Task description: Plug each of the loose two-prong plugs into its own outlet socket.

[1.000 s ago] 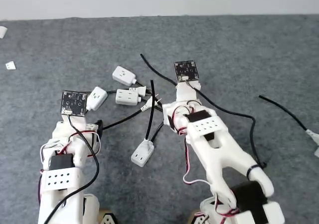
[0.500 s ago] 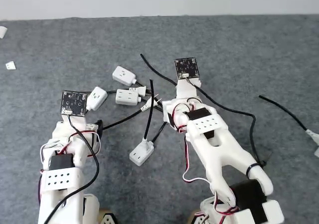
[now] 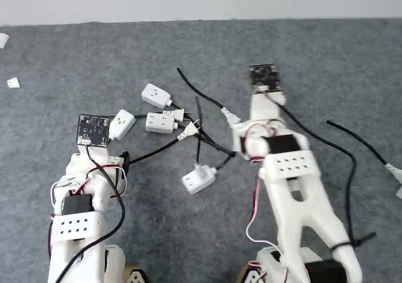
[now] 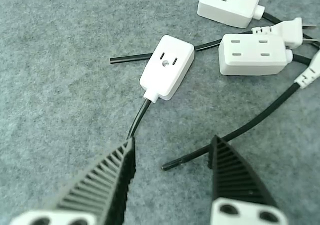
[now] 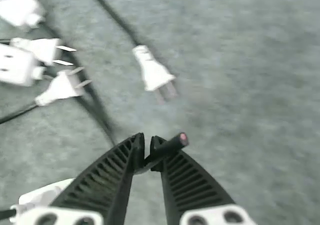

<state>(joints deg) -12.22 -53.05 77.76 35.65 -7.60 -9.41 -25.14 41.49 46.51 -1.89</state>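
Right gripper (image 5: pixel 146 139), clamped on black cord (image 5: pixel 175 141): loose plug (image 5: pixel 152 74) just beyond on far side, prongs pointing near-right; left gripper (image 4: pixel 173 142) spread, empty.

i find no writing, number or sign that i can read here, not on the sockets (image 4: pixel 167 67) nor on the plugs (image 5: pixel 152 75).

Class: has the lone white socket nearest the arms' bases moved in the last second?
Yes. The socket slid rightward and slightly up-table, relative to the still double outlet.
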